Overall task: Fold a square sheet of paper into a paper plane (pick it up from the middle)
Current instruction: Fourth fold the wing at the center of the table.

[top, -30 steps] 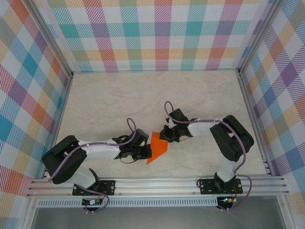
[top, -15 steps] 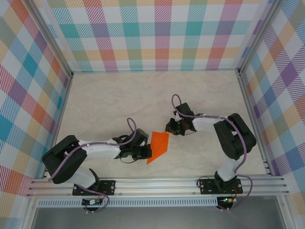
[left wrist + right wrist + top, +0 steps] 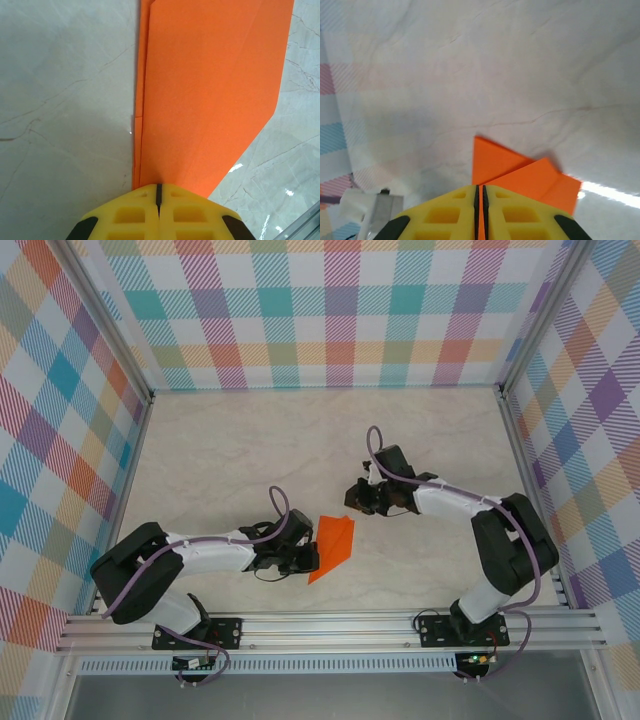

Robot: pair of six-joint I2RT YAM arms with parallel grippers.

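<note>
The orange paper (image 3: 335, 543) lies folded flat on the marble table, a narrow pointed shape with layered edges. In the left wrist view the paper (image 3: 210, 90) stretches away from my left gripper (image 3: 158, 186), whose yellow jaws are shut with their tips resting on its near end. From above, the left gripper (image 3: 312, 560) sits at the paper's left edge. My right gripper (image 3: 350, 497) is slightly open and hovers just beyond the paper's far tip, apart from it. The right wrist view shows the paper (image 3: 520, 170) past the right gripper (image 3: 481, 187).
Aluminium frame posts and checked walls enclose the table (image 3: 250, 450). A metal rail (image 3: 330, 625) runs along the near edge by both arm bases. Open marble surface lies behind and to the left of the paper.
The right gripper has drawn back up and to the right, off the paper's upper edge. The left gripper and the paper have stayed in place.
</note>
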